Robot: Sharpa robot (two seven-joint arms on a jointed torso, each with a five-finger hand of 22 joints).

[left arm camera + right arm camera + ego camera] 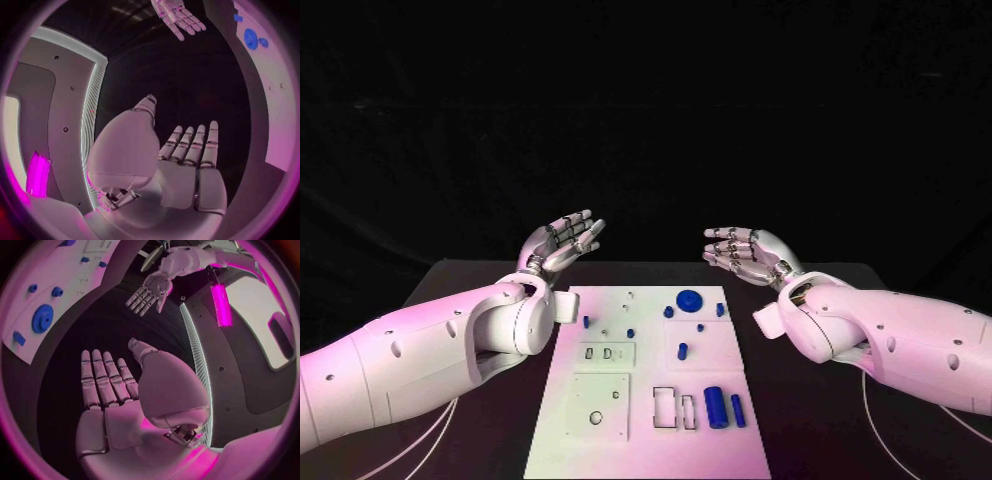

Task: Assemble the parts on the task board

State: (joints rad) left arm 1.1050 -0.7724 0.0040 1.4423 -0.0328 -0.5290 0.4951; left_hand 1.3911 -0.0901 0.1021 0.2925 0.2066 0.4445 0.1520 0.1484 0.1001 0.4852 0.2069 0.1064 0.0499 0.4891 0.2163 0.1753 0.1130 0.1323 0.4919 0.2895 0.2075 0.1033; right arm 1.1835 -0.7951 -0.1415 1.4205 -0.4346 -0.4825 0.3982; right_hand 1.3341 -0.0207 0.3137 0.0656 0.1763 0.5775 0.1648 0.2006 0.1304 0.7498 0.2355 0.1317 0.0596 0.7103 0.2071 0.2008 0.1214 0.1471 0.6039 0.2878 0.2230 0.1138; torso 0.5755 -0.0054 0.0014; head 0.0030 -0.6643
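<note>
The left hand is up off the table at about 10 o'clock from the board, fingers apart, holding nothing. The white board lies in the middle with small blue parts on it. The right hand is up at 2 o'clock, fingers apart, holding nothing.

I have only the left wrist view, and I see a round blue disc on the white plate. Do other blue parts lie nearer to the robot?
Observer: Yes. Two long blue cylinders lie side by side near the near right corner of the white task board.
Operator: Where is the right hand, relative to the board?
Observer: The silver right hand is raised past the board's far right corner and holds nothing.
</note>
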